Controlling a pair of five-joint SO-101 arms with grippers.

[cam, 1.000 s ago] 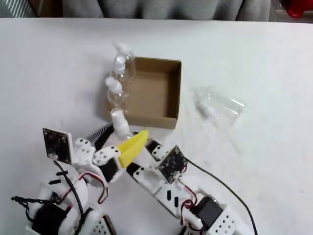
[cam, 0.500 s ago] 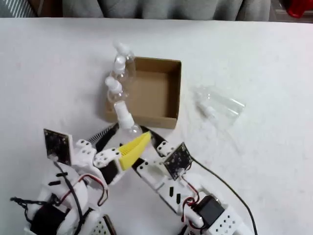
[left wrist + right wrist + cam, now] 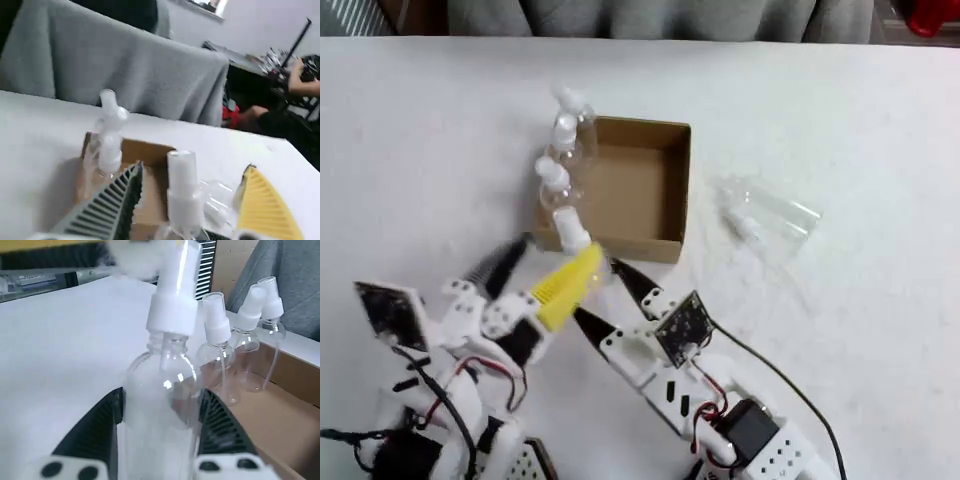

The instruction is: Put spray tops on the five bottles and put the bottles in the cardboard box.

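Your right hand (image 3: 161,405) pinches the bottle (image 3: 161,382) just by the box (image 3: 640,247) — your left hand (image 3: 191,175) is spread around its top (image 3: 181,182). You seem to have fitted the top — next, draw your left hand away.

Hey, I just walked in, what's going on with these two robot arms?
The right pincer grips an upright clear bottle by the cardboard box, with a spray top on it. The left pincer is open around that top. Three capped bottles stand in the box, and a fifth bottle lies on the table.
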